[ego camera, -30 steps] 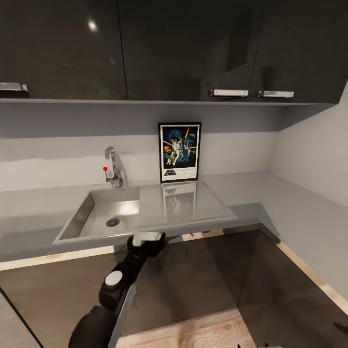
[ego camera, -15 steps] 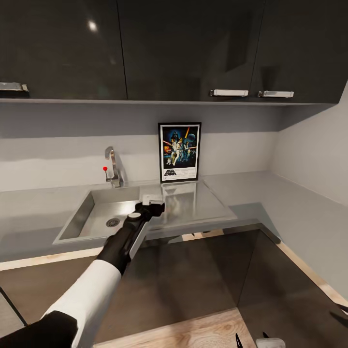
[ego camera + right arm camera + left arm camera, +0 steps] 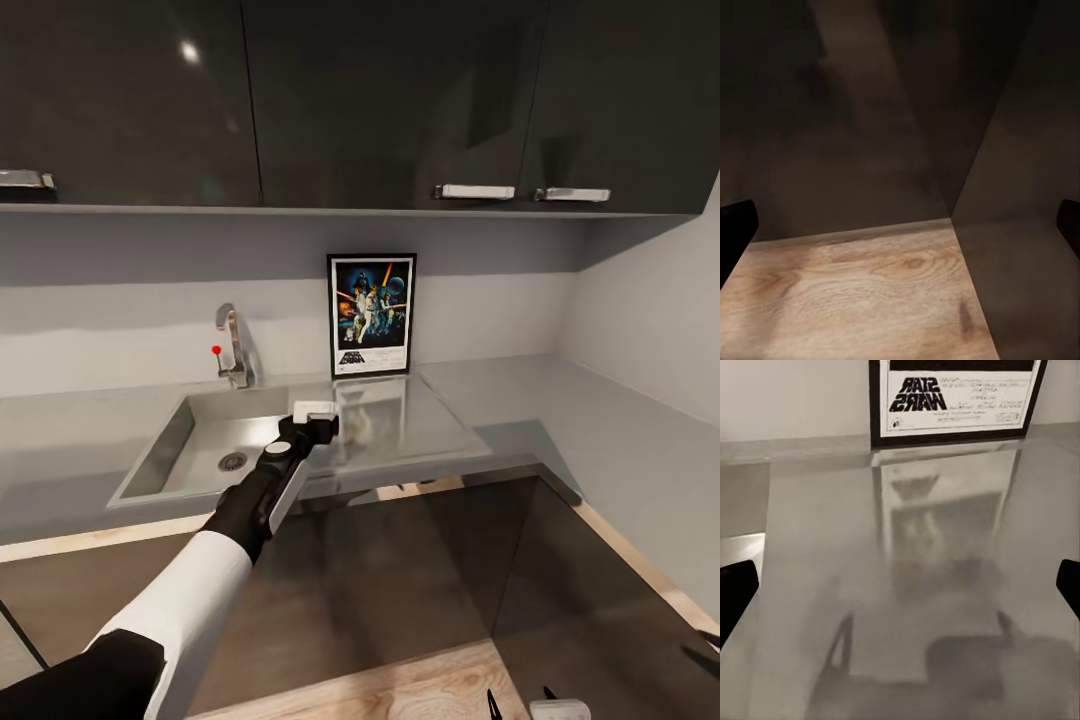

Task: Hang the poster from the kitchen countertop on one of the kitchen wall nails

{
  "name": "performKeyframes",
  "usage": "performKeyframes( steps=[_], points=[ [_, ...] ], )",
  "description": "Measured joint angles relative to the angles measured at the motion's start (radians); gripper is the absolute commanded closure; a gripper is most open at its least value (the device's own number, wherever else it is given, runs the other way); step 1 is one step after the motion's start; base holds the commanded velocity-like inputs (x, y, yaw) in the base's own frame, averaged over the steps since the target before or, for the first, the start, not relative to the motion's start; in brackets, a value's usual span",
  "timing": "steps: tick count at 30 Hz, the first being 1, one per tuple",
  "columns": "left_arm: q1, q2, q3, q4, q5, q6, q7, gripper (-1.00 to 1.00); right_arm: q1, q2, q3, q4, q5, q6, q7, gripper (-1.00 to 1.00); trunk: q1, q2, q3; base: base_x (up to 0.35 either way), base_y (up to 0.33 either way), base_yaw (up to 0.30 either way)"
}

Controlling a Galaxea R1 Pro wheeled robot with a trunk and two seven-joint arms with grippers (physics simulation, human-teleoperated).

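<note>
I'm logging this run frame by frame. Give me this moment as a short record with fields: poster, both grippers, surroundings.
poster: upright on the kitchen countertop, against the back wall, right of the faucet
left gripper: open, over the steel drainboard, short of the poster, pointing at it
right gripper: low near the wood floor, open, holding nothing
sink: inset, left of the left gripper

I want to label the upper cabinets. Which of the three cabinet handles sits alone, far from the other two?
The handle at the far left, cut by the head view's edge. The other two handles sit side by side at the right, above and right of the poster.
</note>
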Motion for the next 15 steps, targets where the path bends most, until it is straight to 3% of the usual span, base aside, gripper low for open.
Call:
performKeyframes(
  steps=[5,15],
  points=[
    [0.000,0.000,0.000,0.002,0.000,-0.003,-0.001,-1.00,0.000,0.003,0.001,-0.001,0.000,0.002,0.000,-1.00,0.000,0.000,0.000,0.259,-0.063,0.000],
    [0.000,0.000,0.002,0.002,0.000,-0.003,-0.001,-1.00,0.000,0.006,0.001,0.002,0.000,0.002,0.001,-1.00,0.000,0.000,0.000,0.148,-0.036,0.002]
  ],
)
